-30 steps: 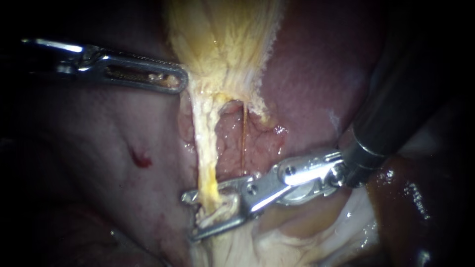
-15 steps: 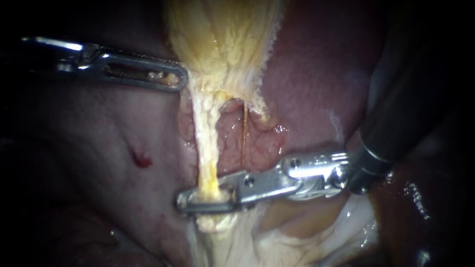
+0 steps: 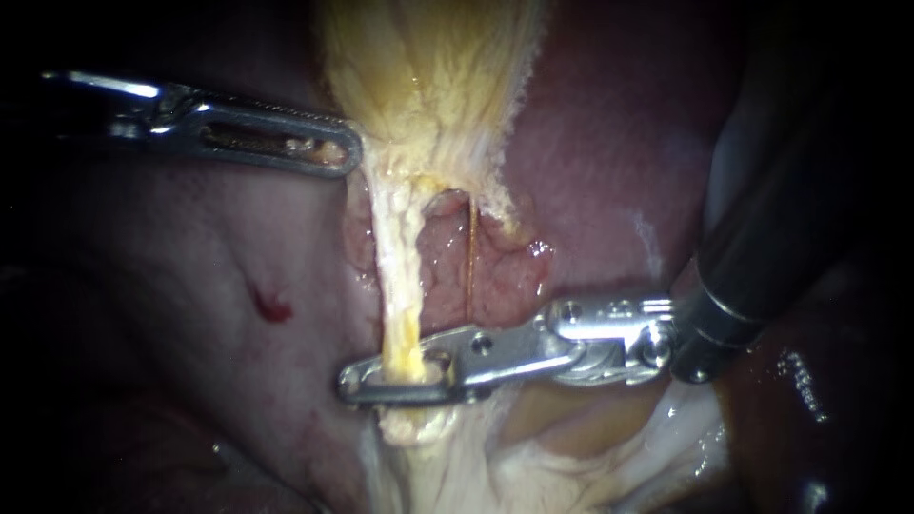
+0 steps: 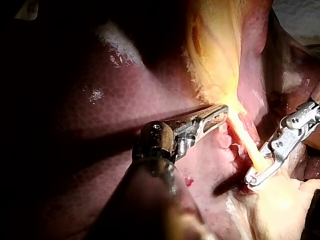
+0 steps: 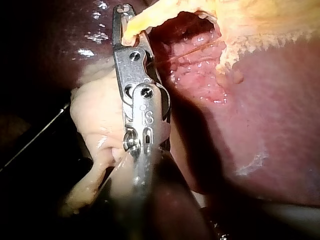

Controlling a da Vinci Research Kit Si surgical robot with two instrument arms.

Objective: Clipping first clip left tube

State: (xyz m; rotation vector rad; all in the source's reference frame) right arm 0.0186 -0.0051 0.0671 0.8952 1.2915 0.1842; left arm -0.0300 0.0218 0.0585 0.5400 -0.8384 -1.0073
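Your right instrument (image 3: 354, 385): end effector clamped on left tube (image 3: 398, 286) | your left instrument (image 3: 350, 152): holding gallbladder (image 3: 428, 76) | clip itself hidden; you've yet to open and confirm.

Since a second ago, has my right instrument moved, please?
Yes. The right instrument closed its jaws on the left tube, the lower jaw swinging up toward the liver's red spot.

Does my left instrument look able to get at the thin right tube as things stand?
Probably not: the left instrument has its jaws shut on the edge of the gallbladder, and the left tube, clamped by the right instrument, stands between it and the right tube.
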